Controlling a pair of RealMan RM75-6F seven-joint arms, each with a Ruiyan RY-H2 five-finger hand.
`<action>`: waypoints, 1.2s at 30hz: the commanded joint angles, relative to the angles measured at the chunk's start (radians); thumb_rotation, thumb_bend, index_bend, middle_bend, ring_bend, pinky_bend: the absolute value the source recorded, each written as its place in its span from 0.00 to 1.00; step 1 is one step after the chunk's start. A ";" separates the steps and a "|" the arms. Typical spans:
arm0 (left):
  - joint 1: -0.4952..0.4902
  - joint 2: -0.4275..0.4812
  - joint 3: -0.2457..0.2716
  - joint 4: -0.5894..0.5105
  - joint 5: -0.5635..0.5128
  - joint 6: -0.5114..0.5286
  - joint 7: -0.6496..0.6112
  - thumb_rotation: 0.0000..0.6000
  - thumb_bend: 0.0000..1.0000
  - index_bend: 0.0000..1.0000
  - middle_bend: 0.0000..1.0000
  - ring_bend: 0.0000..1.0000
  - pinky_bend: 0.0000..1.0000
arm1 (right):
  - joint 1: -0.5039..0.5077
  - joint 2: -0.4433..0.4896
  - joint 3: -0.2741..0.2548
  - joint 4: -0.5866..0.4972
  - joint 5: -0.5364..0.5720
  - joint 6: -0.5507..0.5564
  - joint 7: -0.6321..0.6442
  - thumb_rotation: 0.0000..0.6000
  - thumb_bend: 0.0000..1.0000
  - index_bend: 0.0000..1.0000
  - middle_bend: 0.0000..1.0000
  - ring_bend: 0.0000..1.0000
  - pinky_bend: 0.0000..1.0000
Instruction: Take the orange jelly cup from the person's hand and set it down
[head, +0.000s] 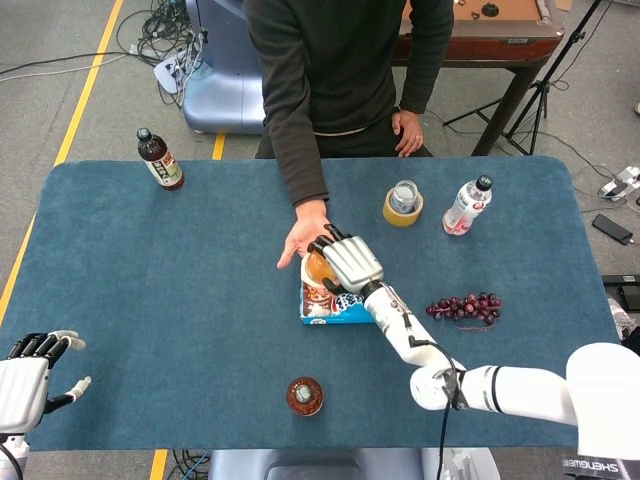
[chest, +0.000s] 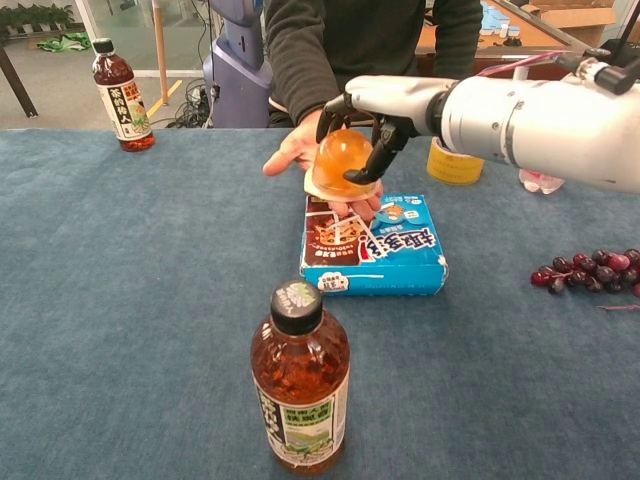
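The orange jelly cup (head: 316, 267) (chest: 340, 160) lies dome-up on the person's open palm (head: 300, 236) (chest: 293, 150), above the far end of a blue box. My right hand (head: 348, 262) (chest: 378, 100) reaches over it from the right and grips it, fingers curled over the top and thumb pressed on the cup's right side. The palm still lies under the cup. My left hand (head: 25, 385) hovers off the table's near left corner with fingers spread, holding nothing; only the head view shows it.
A blue snack box (head: 340, 303) (chest: 375, 245) lies directly below the cup. A tea bottle (head: 304, 395) (chest: 300, 380) stands near the front edge, another (head: 160, 160) (chest: 118, 95) at far left. Tape roll (head: 403, 206) (chest: 455, 162), white bottle (head: 466, 205) and grapes (head: 465, 305) (chest: 590, 268) are to the right.
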 joint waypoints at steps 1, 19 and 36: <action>0.000 0.000 0.000 0.001 -0.001 -0.001 0.000 1.00 0.17 0.42 0.34 0.29 0.20 | 0.011 -0.014 0.001 0.017 0.008 0.005 -0.001 1.00 0.43 0.35 0.26 0.09 0.42; 0.007 0.002 -0.003 0.012 -0.010 0.003 -0.014 1.00 0.17 0.42 0.34 0.29 0.20 | 0.014 -0.058 0.018 0.056 -0.038 0.054 0.050 1.00 0.57 0.67 0.57 0.43 0.75; 0.006 0.008 -0.005 0.006 -0.008 0.000 -0.020 1.00 0.17 0.42 0.34 0.29 0.20 | -0.140 0.187 -0.020 -0.185 -0.177 0.136 0.156 1.00 0.57 0.67 0.58 0.45 0.76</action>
